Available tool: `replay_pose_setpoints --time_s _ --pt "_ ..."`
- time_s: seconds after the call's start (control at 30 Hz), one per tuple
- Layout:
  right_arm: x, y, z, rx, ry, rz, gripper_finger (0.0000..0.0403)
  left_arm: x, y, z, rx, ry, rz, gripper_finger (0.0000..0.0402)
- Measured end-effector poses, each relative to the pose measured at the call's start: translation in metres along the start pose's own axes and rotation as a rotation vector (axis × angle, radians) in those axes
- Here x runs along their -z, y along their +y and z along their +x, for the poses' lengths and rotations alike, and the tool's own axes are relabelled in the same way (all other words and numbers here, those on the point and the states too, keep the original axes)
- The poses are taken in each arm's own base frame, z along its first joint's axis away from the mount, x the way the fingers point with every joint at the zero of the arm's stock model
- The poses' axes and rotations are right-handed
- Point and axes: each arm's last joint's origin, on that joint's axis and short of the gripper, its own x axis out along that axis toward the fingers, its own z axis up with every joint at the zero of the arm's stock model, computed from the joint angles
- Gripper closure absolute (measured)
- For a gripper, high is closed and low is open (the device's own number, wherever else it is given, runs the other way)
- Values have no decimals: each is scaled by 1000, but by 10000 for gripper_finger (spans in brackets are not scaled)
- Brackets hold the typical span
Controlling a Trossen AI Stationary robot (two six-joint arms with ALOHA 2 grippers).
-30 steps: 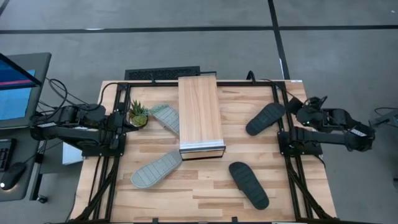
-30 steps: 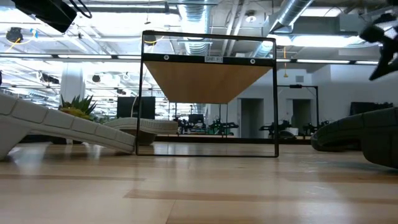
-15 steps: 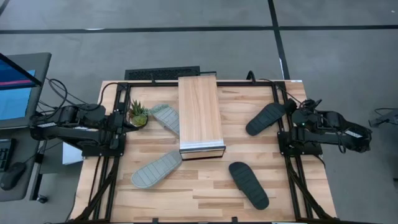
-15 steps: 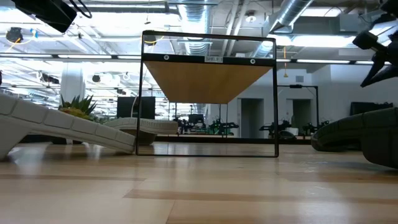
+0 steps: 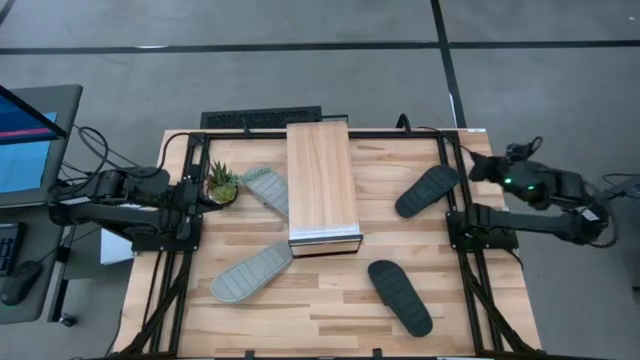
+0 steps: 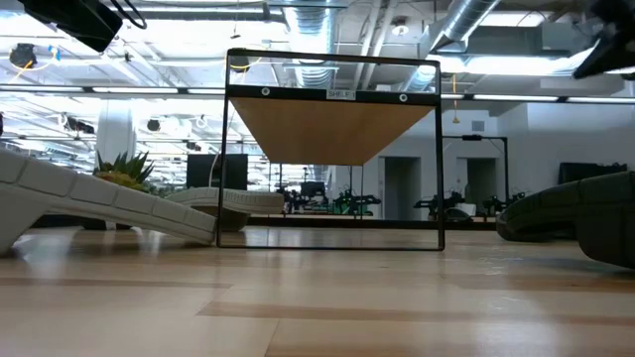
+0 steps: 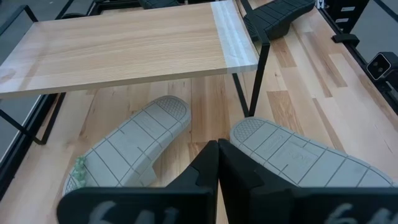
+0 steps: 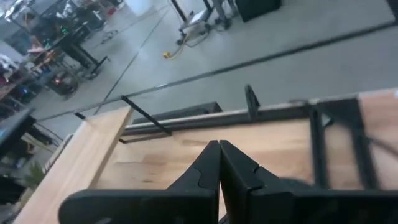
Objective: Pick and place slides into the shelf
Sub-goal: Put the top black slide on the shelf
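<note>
The shelf (image 5: 322,185) is a long light-wood box on a thin black frame, silvery edge (image 5: 325,238) toward the near side; the low view looks through it (image 6: 334,149). One pale grey-green slide (image 5: 265,188) lies sole up, partly under the shelf's left side. The other (image 5: 250,272) lies near the shelf's front left corner. Both show in the left wrist view (image 7: 130,146) (image 7: 298,158). Two black slides lie right of the shelf (image 5: 427,190) (image 5: 400,297). My left gripper (image 7: 217,155) is shut at the left edge. My right gripper (image 8: 219,155) is shut, raised beside the right edge (image 5: 482,168).
A small potted plant (image 5: 222,183) stands by the left arm's gripper, next to the far grey slide. Black frame rails run along the table's left (image 5: 175,270) and right (image 5: 470,280) sides. A monitor (image 5: 30,140) stands off the table's left. Bare wood lies near the front edge (image 5: 320,320).
My right gripper has risen beside the table's right edge and tipped upward, nearly leaving the top of the low view. Its fingers have stayed shut. The slides and the shelf have not moved.
</note>
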Motion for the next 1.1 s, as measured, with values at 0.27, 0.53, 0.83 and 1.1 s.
replay_pose_setpoints --time_s 0.27,0.53,0.83,1.1 --pt "-47 19 -23 76 -29 -323 403 0 0 0 -1 0 0 401" --pt "-78 47 -29 205 34 -546 403 0 0 0 0 0 0 401" --pt "-88 62 -32 62 144 -640 403 0 0 0 1 0 0 401" --pt "-93 93 -38 -651 137 -937 403 0 0 0 0 0 0 401"
